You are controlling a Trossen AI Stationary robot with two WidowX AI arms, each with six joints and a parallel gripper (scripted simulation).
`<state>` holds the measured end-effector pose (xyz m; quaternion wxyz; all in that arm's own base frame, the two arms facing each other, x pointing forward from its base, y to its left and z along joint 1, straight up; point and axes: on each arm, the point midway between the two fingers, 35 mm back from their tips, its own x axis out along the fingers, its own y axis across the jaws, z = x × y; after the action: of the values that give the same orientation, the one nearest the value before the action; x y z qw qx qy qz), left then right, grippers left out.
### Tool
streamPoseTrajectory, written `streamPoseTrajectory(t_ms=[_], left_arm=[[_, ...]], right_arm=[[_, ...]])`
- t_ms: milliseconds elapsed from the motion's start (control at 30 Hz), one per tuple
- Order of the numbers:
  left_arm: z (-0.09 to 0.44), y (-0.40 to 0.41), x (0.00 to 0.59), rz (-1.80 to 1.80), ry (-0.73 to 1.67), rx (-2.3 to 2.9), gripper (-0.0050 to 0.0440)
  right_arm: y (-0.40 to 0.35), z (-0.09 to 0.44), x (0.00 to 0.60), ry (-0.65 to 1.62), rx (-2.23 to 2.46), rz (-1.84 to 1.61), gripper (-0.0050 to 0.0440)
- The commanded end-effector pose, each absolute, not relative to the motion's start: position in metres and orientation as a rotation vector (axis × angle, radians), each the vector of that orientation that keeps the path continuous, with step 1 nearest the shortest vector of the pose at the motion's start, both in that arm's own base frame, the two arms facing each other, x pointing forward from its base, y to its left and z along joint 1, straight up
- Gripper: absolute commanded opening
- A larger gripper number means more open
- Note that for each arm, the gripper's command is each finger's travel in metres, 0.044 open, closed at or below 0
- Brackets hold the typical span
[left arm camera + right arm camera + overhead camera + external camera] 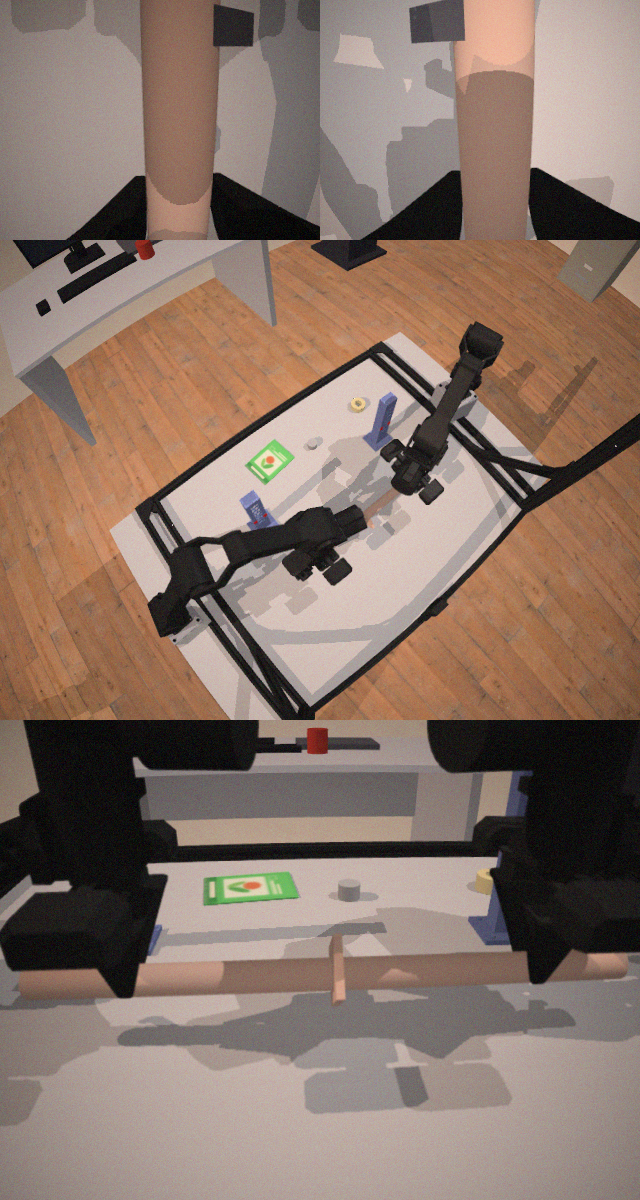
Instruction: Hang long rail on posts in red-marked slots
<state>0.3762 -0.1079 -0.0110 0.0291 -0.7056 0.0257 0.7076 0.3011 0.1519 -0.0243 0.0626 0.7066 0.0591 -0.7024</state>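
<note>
Exterior view, long rail (279, 976) (180, 110) (495, 145), round, pinkish-tan, partly shadowed, gripped by black fingers (123, 978)
</note>
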Motion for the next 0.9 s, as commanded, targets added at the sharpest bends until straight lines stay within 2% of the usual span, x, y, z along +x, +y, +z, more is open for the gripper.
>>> streamPoseTrajectory(t_ms=[0,233,867], left_arm=[[-0.006,-0.1088,0.3771,2.179,0.086,-2.185,0.0],[-0.0074,-0.1085,0.3764,2.18,0.073,-2.174,0.0],[-0.0092,-0.1151,0.3755,2.06,-0.16,-2.072,0.0]], right_arm=[[0.1524,-0.0207,0.3016,0.183,2.141,-2.123,0.0],[0.1525,-0.0219,0.3007,0.172,2.13,-2.124,0.0],[0.1584,-0.023,0.2998,-0.059,2.038,-2.003,0.0]])
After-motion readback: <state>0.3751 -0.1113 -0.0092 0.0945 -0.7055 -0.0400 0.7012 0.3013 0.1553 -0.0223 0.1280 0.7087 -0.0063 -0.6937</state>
